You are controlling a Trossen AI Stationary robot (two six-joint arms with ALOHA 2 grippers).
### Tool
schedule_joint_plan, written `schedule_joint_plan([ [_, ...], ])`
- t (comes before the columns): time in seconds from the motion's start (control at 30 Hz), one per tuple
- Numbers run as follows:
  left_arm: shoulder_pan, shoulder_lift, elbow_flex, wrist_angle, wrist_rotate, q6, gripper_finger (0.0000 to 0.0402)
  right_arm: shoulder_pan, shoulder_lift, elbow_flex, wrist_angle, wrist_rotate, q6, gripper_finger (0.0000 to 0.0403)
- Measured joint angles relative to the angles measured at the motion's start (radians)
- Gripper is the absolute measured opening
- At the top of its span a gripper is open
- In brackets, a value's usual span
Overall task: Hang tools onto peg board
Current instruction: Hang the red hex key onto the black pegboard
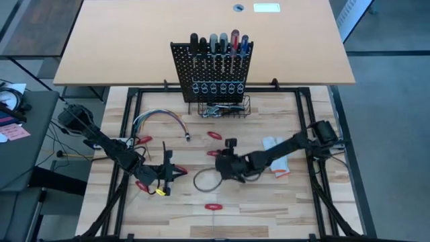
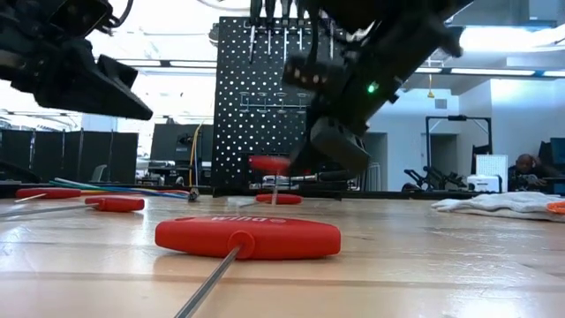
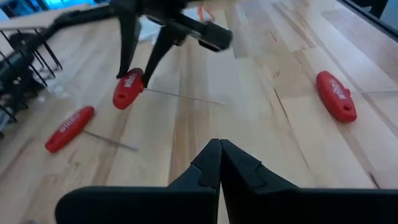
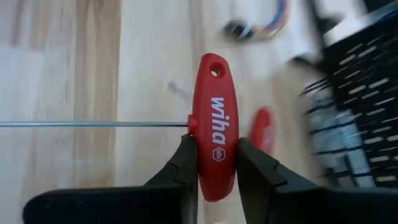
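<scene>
Right pincer [image 4: 214, 165], centre of the high view: fingers clamped either side of a red T-handle hex key [image 4: 213, 124], gripping the lower half of the handle; thin shaft sticks out sideways toward the frame's left in the right wrist view. In the low view the key appears lifted clear of the table [image 1: 282, 202], just in front of the peg board [image 1: 211, 64].

Left pincer [image 3: 219, 163], lower left of centre in the high view: fingers closed tip to tip, nothing between them as far as I can see; waiting above the table.

Peg board stands at upper centre of the high view, w/ screwdrivers already in its top row and a wire basket [image 1: 225, 107] at its base. More red T-handle keys lie on the table: one at bottom centre [image 1: 213, 206], one nearer the board [image 1: 214, 135], others at left.

Risks, my judgement:
- Grip sits off the handle's middle, so the long shaft could lever the key round in the pincer during the carry.
- Shaft could catch the tools already hung or the basket on approach, since it projects well beyond the pincer.
- A rotated key would miss its holder and drop.
</scene>
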Motion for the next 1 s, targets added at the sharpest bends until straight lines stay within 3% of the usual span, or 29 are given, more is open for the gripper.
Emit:
schedule_joint_plan([
  [0.13, 0.016, 0.000, 0.000, 0.057, -0.002, 0.069, 0.0029, 0.071, 0.000, 0.011, 0.079, 0.176, -0.095, 0.0071],
  [0.27, 0.071, 0.000, 0.000, 0.116, -0.001, 0.070, 0.0089, 0.124, -0.001, 0.027, 0.173, 0.324, -0.218, 0.0071],
  [0.37, 0.136, 0.000, 0.000, 0.185, 0.014, 0.012, 0.0143, 0.149, -0.002, 0.032, 0.268, 0.376, -0.333, 0.0071],
  [0.47, 0.210, 0.000, 0.000, 0.267, 0.095, -0.037, 0.0191, 0.166, -0.003, 0.033, 0.334, 0.397, -0.420, 0.0069],
  [0.57, 0.279, 0.000, 0.000, 0.324, 0.160, -0.075, 0.0221, 0.175, -0.003, 0.033, 0.357, 0.402, -0.463, 0.0014],
  [0.73, 0.365, 0.000, 0.009, 0.359, 0.298, -0.094, 0.0230, 0.175, -0.003, 0.033, 0.357, 0.417, -0.473, 0.0000],
  [1.0, 0.376, 0.000, 0.027, 0.321, 0.308, -0.063, 0.0214, 0.174, -0.003, 0.033, 0.356, 0.417, -0.473, 0.0005],
])
